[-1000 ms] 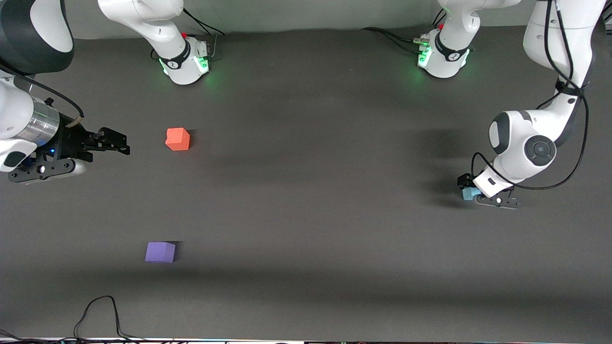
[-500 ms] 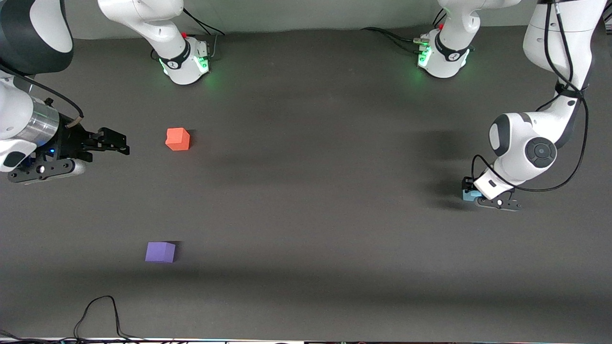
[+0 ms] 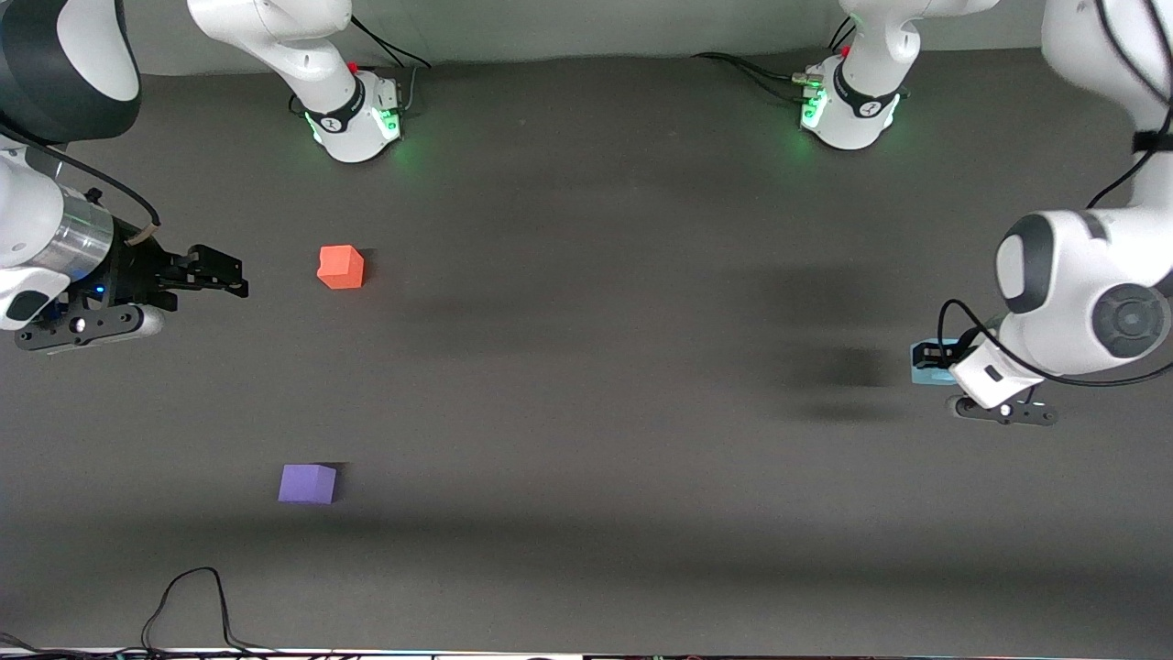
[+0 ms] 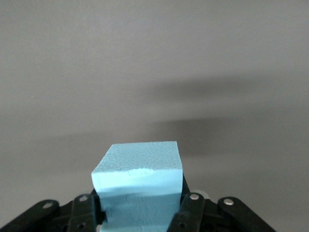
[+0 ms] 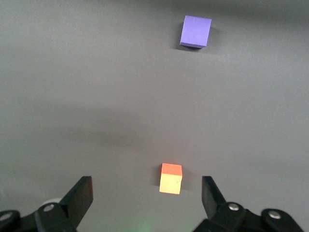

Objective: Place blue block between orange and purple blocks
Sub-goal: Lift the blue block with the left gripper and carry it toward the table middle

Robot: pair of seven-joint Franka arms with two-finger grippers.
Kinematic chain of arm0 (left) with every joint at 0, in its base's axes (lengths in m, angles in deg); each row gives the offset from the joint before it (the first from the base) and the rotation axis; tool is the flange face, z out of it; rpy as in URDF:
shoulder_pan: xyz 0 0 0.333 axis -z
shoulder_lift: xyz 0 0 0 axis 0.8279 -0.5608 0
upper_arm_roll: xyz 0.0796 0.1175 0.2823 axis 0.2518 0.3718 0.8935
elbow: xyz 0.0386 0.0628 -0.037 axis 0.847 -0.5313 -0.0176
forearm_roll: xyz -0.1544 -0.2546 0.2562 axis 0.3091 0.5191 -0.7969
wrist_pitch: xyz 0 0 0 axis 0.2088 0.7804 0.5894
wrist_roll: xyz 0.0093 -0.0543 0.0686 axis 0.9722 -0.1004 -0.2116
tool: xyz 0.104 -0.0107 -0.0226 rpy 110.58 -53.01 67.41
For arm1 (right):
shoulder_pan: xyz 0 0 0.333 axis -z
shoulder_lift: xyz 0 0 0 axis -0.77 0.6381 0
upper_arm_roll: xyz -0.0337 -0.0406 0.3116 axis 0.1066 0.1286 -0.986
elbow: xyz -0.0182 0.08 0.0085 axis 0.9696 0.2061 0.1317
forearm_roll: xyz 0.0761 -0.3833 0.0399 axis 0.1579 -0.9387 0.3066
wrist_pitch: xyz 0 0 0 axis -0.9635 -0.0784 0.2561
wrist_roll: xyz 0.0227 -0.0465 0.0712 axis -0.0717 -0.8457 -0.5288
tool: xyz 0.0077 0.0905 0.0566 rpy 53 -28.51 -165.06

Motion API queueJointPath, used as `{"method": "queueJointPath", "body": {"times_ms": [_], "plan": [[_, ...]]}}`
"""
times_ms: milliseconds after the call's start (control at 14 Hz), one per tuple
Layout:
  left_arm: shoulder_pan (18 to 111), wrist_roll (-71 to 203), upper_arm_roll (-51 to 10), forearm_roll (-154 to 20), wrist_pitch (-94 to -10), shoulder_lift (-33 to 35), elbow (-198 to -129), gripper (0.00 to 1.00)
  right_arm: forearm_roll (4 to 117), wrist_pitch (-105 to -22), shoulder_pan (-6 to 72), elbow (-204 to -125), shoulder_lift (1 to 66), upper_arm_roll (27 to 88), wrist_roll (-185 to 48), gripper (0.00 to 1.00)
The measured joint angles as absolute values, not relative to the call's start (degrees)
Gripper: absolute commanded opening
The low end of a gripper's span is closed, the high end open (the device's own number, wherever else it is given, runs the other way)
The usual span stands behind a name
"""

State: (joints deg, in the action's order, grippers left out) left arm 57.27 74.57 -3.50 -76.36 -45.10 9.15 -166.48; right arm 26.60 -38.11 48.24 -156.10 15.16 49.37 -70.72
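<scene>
My left pincer (image 3: 937, 359) is clamped on the blue block (image 3: 924, 360), and I hold it up in the air over the left arm's end of the worktop (image 3: 586, 412). In the left wrist view the block (image 4: 137, 186) sits squeezed between my two fingers (image 4: 190, 212), its top face level and its front edge dented a little where the grip presses in; the grey surface lies below it with only soft shadows across it. In the front view only a sliver of blue shows past my wrist, and a dark shadow falls on the worktop beside it, apart from the block.

My right pincer (image 3: 234, 275) waits near the right arm's end of the worktop, its fingers spread wide with nothing between them. It points almost straight down, with the orange block (image 3: 341, 267) well below it. In the right wrist view the orange block (image 5: 171, 178) shows in the gap between my open fingers (image 5: 79, 195), not touching either.

The purple block (image 3: 308, 483) rests on the worktop nearer to the front camera than the orange one, well apart from it. Both lie well away from the blue block. A black cable (image 3: 188, 605) loops at the worktop's edge nearest the front camera.
</scene>
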Motion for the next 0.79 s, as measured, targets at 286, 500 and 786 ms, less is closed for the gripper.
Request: {"method": "queueJointPath", "body": {"times_ms": [286,500,786], "plan": [[61.9,56.6,-13.3,-74.7,-37.3,9.8,-156.1,0.53,26.6,-38.2,48.2,-156.1,15.2,49.4,-70.7,1.0],[69.1,41.6,-17.8,-75.1,-37.4,7.5,-151.7,0.54,26.6,-38.2,48.3,-156.1,15.2,49.5,-70.7,1.0],[84.3,23.6,-18.0,-82.1,-37.8,-3.3,-141.7,0.54,26.6,-38.3,48.3,-156.2,15.2,49.6,-70.7,1.0]]}}
